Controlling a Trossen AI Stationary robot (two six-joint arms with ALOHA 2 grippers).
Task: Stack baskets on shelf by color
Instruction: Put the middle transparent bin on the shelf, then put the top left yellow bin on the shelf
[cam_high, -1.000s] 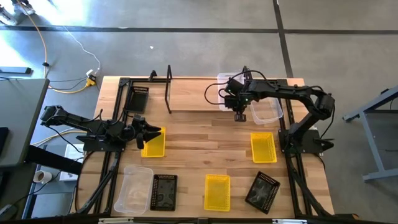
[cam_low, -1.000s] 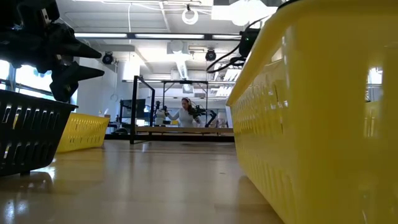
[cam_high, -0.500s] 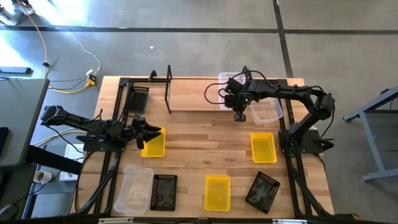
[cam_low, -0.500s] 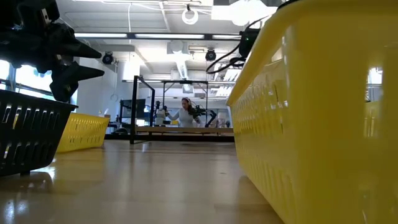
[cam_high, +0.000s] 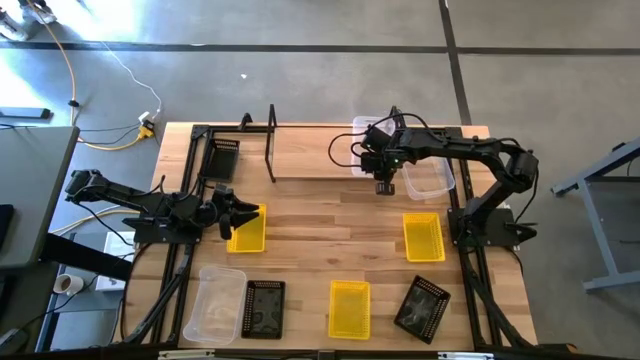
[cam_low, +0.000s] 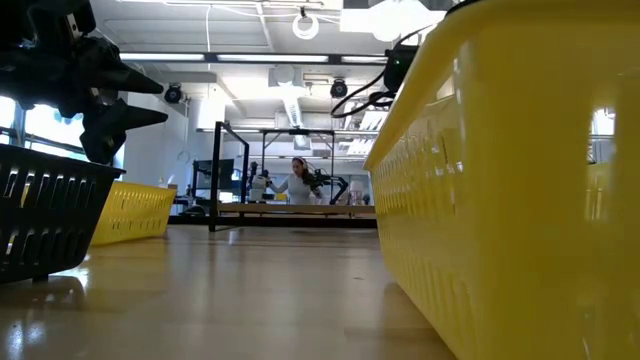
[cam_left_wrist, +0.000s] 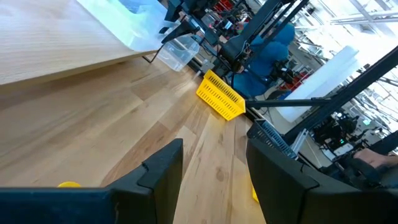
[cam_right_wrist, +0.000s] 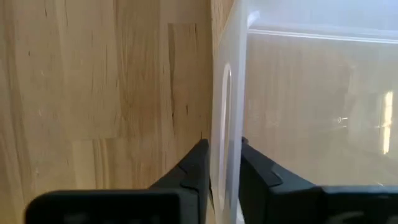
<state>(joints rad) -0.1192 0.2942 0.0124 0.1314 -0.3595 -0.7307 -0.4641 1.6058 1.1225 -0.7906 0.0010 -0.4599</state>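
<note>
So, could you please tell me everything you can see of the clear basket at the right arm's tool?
The clear basket is a translucent, frosted-looking plastic bin, rectangular with rounded corners and a slot-shaped handle hole in its wall. It looks empty and sits upright at the shelf's right end. The right tool straddles its wall, one finger on each side; whether they press it cannot be told.

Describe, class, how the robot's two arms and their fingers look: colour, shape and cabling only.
Both arms are black, built of slim jointed segments. The right arm carries loose black cables looping above its wrist. The left arm is likewise dark, with thinner wiring. Each ends in two matte black, flat-sided fingers that taper towards the tips.
</note>
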